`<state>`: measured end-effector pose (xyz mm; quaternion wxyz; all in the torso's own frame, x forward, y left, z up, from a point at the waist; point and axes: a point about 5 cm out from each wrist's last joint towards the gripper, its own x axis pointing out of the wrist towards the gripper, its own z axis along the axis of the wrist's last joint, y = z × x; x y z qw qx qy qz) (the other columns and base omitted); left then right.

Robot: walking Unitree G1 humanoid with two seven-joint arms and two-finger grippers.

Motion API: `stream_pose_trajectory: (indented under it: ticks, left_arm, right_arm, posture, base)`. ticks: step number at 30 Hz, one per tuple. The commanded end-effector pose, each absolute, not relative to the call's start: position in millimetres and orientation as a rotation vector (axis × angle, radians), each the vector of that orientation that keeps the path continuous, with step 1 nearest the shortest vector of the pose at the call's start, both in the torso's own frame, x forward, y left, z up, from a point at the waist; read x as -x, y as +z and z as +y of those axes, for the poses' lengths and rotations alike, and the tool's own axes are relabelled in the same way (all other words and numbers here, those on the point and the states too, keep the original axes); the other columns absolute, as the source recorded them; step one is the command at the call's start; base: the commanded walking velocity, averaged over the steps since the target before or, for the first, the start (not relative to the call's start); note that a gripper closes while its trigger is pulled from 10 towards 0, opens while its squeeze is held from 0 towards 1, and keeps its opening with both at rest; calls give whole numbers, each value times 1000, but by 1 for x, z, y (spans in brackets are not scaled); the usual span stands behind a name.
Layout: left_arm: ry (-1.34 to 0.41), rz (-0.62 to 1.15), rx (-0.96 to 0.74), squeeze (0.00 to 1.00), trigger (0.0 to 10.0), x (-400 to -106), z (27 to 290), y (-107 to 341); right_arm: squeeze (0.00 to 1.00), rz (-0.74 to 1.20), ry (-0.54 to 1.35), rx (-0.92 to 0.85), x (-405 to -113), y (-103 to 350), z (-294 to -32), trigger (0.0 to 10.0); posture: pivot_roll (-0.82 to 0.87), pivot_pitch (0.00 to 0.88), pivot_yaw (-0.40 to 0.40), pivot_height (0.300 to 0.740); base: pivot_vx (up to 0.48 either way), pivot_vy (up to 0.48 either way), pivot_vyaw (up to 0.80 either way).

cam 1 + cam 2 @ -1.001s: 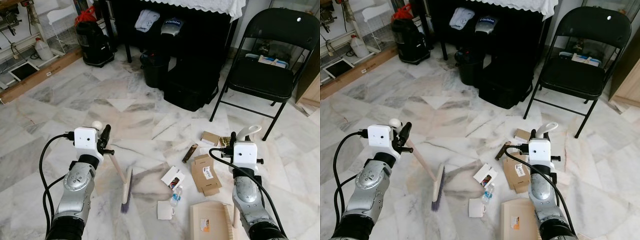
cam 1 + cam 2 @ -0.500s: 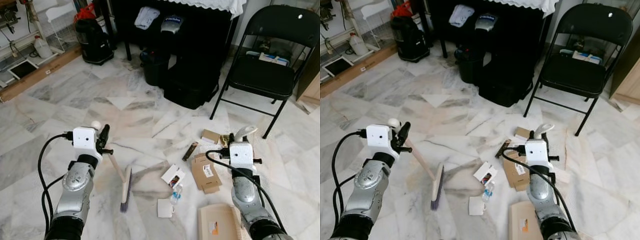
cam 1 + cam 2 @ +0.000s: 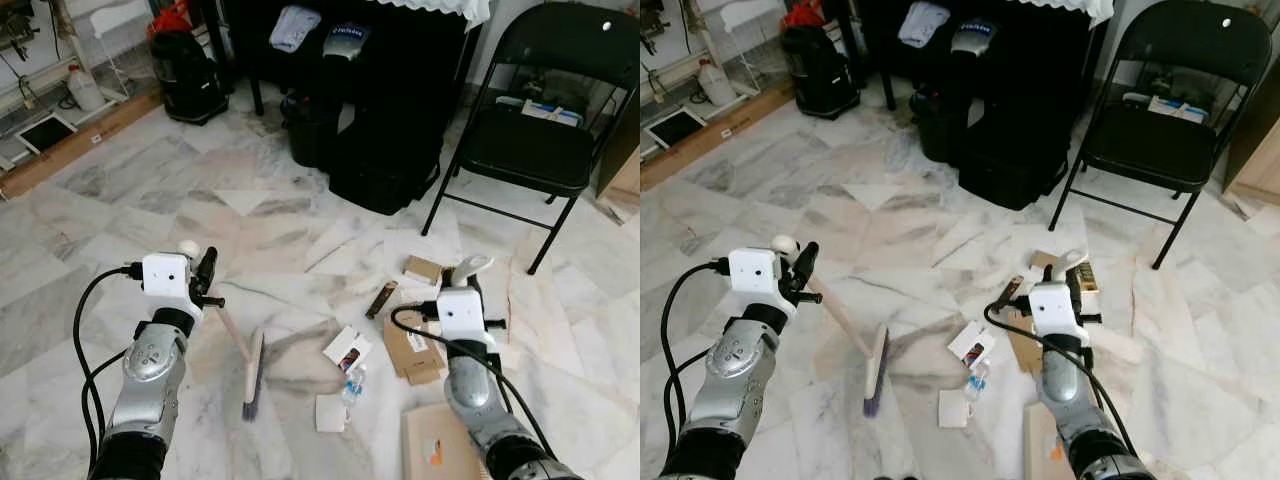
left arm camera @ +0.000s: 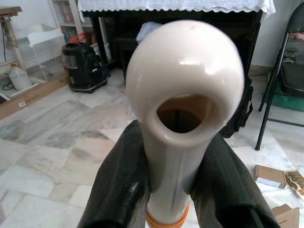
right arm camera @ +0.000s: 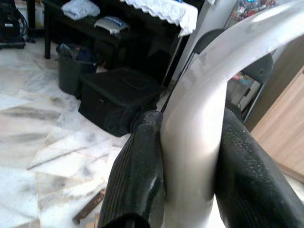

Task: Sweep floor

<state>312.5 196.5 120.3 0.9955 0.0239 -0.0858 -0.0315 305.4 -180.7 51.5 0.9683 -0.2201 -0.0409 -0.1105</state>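
At the lower left of the head view, the left claw (image 3: 200, 275) is closed around the handle of the brush (image 3: 251, 375), whose bristles rest on the marble floor (image 3: 120, 200). In the lower centre lie the scraps to sweep: a small card box (image 3: 346, 349), a plastic bottle (image 3: 351, 386), a white paper (image 3: 330, 413) and flattened cardboard (image 3: 412, 350). At the lower right, the right claw (image 3: 462, 280) is clamped on the handle of the dustpan (image 3: 440, 452). In my judgement, a quick stroke could roll the bottle past the dustpan. The left wrist view shows the fingers (image 4: 118, 185) pressing the handle on both sides, which the head views show less clearly
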Motion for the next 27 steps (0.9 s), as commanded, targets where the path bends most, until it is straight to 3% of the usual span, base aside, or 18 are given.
stream_pose_trajectory:
  ticks: [1, 12, 18, 27]
  left_arm:
    - [-60, -226, -58, 0, 10000, -311, 201, 132]
    - [-94, -193, -64, 0, 10000, -309, 199, 127]
    - [-121, -181, -57, 0, 10000, -309, 194, 126]
    - [-144, -163, -55, 0, 10000, -308, 191, 122]
  right_arm:
    - [0, -31, -212, 437, -300, 41, -179, 10000]
    - [0, 115, -147, 419, -278, 10, -168, 10000]
    - [0, 233, -228, 164, -271, -3, -167, 10000]
    - [0, 332, -293, -33, -263, -15, -177, 10000]
  posture:
    - [102, 143, 70, 740]
    - [103, 145, 76, 740]
    - [105, 142, 77, 740]
    - [98, 116, 72, 740]
  base:
    - [0, 0, 0]
    - [0, 0, 0]
    - [0, 0, 0]
    - [0, 0, 0]
